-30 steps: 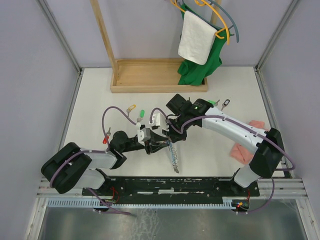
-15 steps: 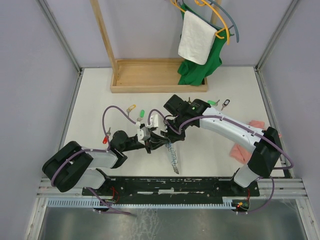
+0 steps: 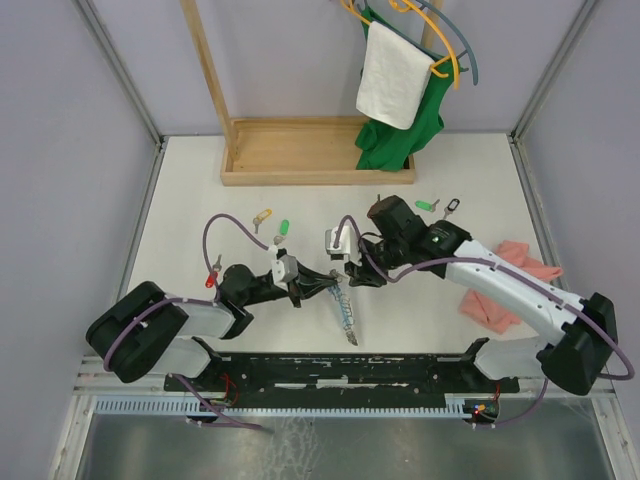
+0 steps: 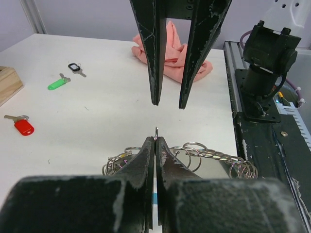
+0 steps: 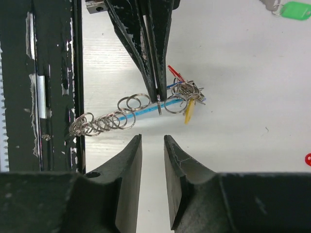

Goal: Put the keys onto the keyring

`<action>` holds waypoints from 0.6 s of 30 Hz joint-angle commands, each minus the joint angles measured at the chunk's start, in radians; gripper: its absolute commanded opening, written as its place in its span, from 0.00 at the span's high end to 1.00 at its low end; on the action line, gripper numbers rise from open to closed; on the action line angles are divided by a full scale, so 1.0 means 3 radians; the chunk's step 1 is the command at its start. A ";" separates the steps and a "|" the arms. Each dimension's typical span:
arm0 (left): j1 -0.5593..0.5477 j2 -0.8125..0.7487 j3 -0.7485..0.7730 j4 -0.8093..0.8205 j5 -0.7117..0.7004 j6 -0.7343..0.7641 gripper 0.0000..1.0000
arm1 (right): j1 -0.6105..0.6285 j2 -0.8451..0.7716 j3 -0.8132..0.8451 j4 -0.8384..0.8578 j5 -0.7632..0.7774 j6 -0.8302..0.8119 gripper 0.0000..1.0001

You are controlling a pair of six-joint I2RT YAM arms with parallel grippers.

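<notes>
The keyring [image 5: 127,115], a grey coil of rings on a light-blue tube, hangs from my left gripper with yellow and red tagged keys [image 5: 188,112] bunched at one end. It also shows in the top view, keyring [image 3: 345,312]. My left gripper [image 4: 156,140] is shut on one thin ring of it, which pokes out between the tips. My right gripper [image 5: 152,141] stands open just short of the ring, holding nothing, and faces the left gripper [image 3: 316,287]. Loose keys lie around: red [image 3: 212,278], yellow [image 3: 262,215], green [image 3: 283,228], another green [image 3: 427,206] and black [image 3: 452,207].
A pink cloth [image 3: 500,290] lies at the right, under my right arm. A wooden rack base [image 3: 300,150] stands at the back, with a green garment [image 3: 395,140] and white towel [image 3: 392,75] hanging above. The black base rail [image 3: 350,368] runs along the near edge.
My left gripper has closed onto a ring of the keyring. My right gripper has opened.
</notes>
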 commanded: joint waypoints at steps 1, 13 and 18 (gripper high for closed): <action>-0.0003 0.0014 -0.0036 0.0538 -0.0101 -0.0107 0.97 | -0.0094 -0.0299 -0.0420 0.0778 -0.0300 0.0155 0.67; -0.0005 0.0009 -0.0085 0.0675 -0.0033 -0.0076 0.97 | -0.0160 -0.0436 -0.0953 0.1717 -0.0507 0.0419 0.69; -0.0005 0.0020 -0.0084 0.0711 -0.0011 -0.0078 0.97 | -0.0163 -0.0376 -0.0953 0.1732 -0.0551 0.0422 0.72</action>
